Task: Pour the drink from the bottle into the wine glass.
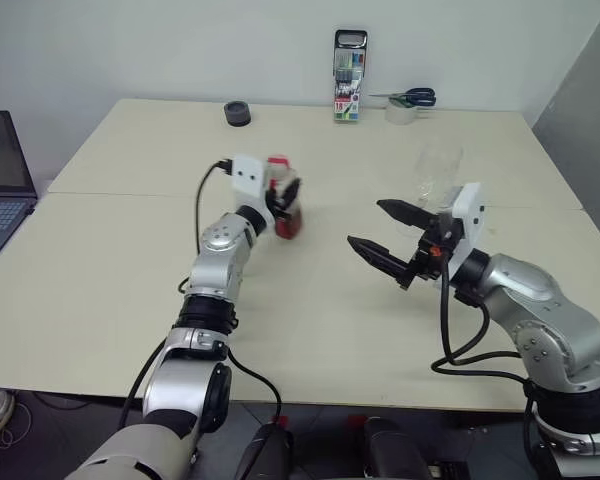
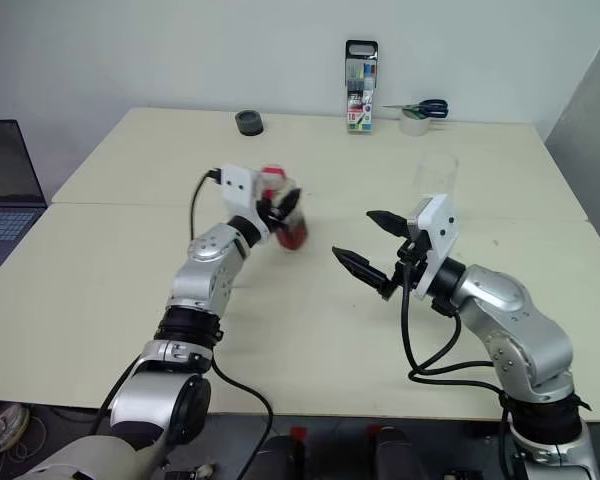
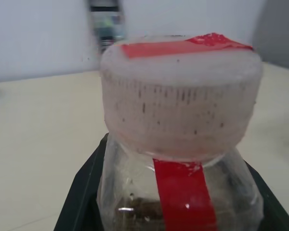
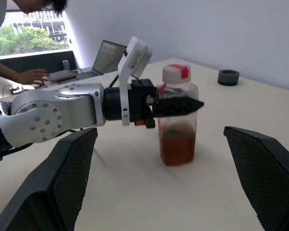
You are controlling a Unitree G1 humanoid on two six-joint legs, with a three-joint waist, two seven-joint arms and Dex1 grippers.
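Above the pale table [image 1: 310,340], left of centre, the bottle [image 4: 178,115] is being carried with the left gripper [image 4: 176,107] closed across its upper body, just below the shoulder. The black fingers [image 4: 180,103] lie level on either side of the clear wall, high enough to leave the drink [image 4: 177,148], an amber layer filling the lower part, below the grip. That hold suits a later tilt: the mass sits under the fingers, and the neck points free. The red-and-white cap [image 3: 180,91] is on the bottle, so nothing can be poured until it comes off.

The right gripper [image 1: 388,232] hovers above the table, well apart from the bottle, jaws spread wide and empty, aimed toward it. Judged from this stance, it is placed to take the cap or steady the bottle while the left arm holds it.

The wine glass [image 1: 438,172] stands behind the right gripper, toward the far right of the table, empty as far as can be told and clear of both arms.

A marker case [image 1: 349,90], scissors [image 1: 412,97], a tape roll [image 1: 401,113] and a small dark round object [image 1: 237,113] line the far edge, out of the working area. A laptop [image 1: 0,185] sits on a separate surface to the left.
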